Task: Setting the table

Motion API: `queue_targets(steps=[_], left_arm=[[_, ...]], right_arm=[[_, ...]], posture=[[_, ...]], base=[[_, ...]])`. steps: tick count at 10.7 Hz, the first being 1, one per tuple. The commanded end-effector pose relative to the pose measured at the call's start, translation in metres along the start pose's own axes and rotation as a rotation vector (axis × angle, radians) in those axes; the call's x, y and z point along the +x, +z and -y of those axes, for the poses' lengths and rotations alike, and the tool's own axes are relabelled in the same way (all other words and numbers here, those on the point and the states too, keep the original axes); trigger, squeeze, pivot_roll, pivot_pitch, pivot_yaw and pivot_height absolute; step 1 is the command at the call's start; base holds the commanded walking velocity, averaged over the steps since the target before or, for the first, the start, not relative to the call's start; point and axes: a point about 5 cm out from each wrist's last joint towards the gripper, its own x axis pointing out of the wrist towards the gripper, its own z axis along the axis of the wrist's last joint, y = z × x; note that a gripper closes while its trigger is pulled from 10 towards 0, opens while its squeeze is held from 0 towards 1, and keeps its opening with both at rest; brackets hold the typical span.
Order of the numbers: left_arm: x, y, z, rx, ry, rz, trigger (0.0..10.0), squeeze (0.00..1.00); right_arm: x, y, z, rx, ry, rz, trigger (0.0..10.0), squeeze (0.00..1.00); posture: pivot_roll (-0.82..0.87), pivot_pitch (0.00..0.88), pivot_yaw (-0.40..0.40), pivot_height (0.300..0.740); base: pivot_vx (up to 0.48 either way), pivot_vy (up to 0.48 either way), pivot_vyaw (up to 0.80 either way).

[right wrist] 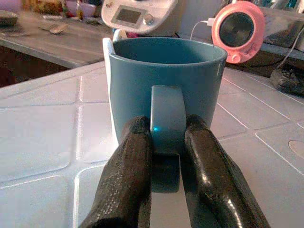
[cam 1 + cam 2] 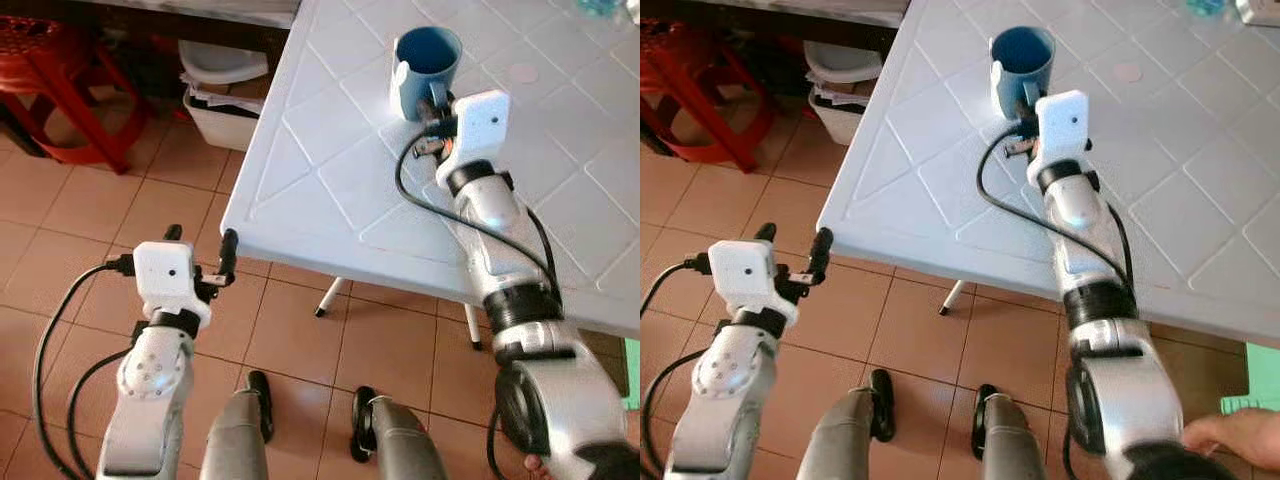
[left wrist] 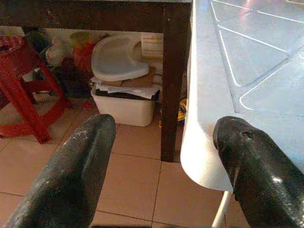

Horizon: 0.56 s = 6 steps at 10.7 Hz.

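Blue mug (image 2: 427, 70): upright on the white desk (image 2: 330, 180), toward its 12 o'clock side, well in from the edge.
Right gripper (image 1: 167, 142): jaws pinched on the mug's handle (image 1: 167, 118).
Left gripper (image 2: 200, 262): jaws spread wide, holding nothing, off the desk's 7 o'clock corner.
Progress: early, I judge; one mug still being moved, not yet let go, no other tableware seen.

We see even, soft daylight across the white table (image 2: 330, 190), whose top shines pale toward the upper right of the head views, washing out its grooves there. The space under the dark bench (image 3: 95, 14) at the upper left sits in shade. Both head views are sharp. In the wrist views the near black fingers (image 3: 71, 175) look soft and oversized, and the blue mug (image 1: 166, 80) is crisp.
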Motion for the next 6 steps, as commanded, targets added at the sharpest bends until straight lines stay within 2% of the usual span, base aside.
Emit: queue_targets(steps=[1, 2, 3, 4, 6], left_arm=[[0.001, -0.014, -0.007, 0.015, 0.057, -0.073, 10.0, 0.00], [0.006, -0.014, -0.008, 0.016, 0.068, -0.064, 10.0, 0.00], [0.014, -0.012, -0.011, 0.009, 0.094, -0.045, 10.0, 0.00], [0.019, -0.011, -0.014, 0.035, 0.110, -0.031, 10.0, 0.00], [0.031, -0.012, -0.015, 0.038, 0.131, -0.015, 10.0, 0.00]], right_arm=[[-0.007, 0.001, -0.001, 0.026, -0.011, 0.019, 0.0, 0.00], [-0.018, -0.002, -0.002, 0.071, -0.032, 0.019, 0.0, 0.00], [-0.035, -0.002, -0.006, 0.101, -0.042, 0.025, 5.6, 0.00], [-0.047, -0.006, -0.007, 0.142, -0.073, 0.006, 10.0, 0.00], [-0.070, -0.011, -0.024, 0.156, -0.081, -0.025, 10.0, 0.00]], posture=[[0.03, 0.279, -0.003, 0.740], [0.02, 0.250, -0.007, 0.740], [0.01, 0.227, -0.008, 0.740], [0.00, 0.207, -0.009, 0.740], [-0.02, 0.163, -0.001, 0.740]], base=[[0.000, 0.000, 0.00], [0.000, 0.000, 0.00], [0.000, 0.480, 0.00], [0.000, 0.480, 0.00], [0.000, 0.480, 0.00]])
